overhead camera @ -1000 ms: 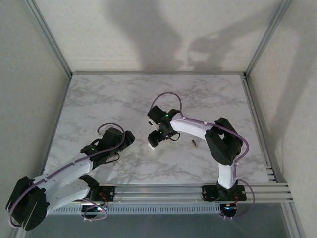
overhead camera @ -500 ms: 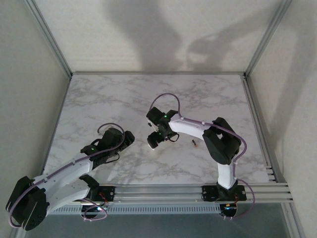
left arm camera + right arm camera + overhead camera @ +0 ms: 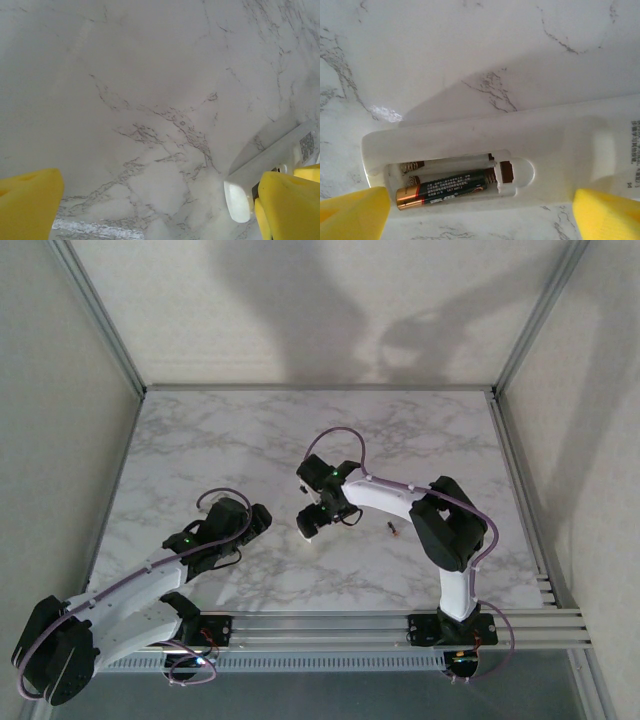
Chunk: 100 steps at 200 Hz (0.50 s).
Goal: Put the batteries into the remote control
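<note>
The white remote control [image 3: 485,132] lies back-up on the marble, its battery bay uncovered. One battery [image 3: 445,190], dark with a coppery end, lies in the bay's nearer slot; the other slot holds only its spring. My right gripper [image 3: 480,212] hovers open above the bay, one yellow finger on either side. In the top view, the right gripper [image 3: 310,527] is at mid-table, with a second battery [image 3: 392,530] loose on the table to its right. My left gripper [image 3: 157,210] is open above bare marble, and the remote's [image 3: 270,162] rounded end shows beyond its right finger.
The marble table [image 3: 250,440] has aluminium rails along its near edge [image 3: 330,625] and right side. White walls close in the back and both sides. The left arm [image 3: 150,575] stretches low across the near-left part of the table.
The right gripper has barely shifted over the remote and its jaws have widened a touch. The left arm has not moved.
</note>
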Available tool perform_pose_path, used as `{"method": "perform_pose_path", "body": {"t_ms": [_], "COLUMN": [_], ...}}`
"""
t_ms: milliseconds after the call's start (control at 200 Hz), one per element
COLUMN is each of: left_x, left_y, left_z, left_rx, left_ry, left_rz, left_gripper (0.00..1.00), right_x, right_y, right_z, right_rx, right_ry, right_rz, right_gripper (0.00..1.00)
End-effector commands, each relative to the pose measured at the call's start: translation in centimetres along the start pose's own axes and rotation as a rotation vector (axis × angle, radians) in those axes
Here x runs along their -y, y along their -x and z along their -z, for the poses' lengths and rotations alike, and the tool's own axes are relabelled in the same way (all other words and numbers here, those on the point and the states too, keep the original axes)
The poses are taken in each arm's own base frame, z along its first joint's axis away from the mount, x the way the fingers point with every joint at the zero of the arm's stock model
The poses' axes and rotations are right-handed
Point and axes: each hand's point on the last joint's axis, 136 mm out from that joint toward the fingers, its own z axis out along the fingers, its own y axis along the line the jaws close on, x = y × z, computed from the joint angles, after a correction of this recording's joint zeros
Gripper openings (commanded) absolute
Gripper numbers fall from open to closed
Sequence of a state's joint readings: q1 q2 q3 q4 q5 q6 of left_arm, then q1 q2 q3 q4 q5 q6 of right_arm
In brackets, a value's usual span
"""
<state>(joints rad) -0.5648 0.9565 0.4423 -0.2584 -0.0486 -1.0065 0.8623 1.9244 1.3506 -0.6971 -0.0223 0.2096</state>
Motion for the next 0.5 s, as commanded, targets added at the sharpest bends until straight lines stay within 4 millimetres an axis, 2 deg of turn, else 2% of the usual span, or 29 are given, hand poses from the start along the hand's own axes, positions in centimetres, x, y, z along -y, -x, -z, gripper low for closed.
{"method": "perform_pose_path", "body": {"t_ms": [0, 496], "left_x": [-0.1, -0.1], "left_y": [0.3, 0.3], "left_z": [0.1, 0.3], "left_rx": [0.011, 0.012], "left_ry": [-0.007, -0.012], "left_rz": [0.005, 0.01], "left_gripper": [1.0, 1.0], "right_x": [-1.3, -0.5], "right_y": [0.8, 0.1], "right_z": [0.9, -0.2], "right_rx": [0.017, -0.011], "right_ry": [0.084, 0.048], "right_rz": [-0.029, -0.044], "right_gripper": [0.94, 0.88]}}
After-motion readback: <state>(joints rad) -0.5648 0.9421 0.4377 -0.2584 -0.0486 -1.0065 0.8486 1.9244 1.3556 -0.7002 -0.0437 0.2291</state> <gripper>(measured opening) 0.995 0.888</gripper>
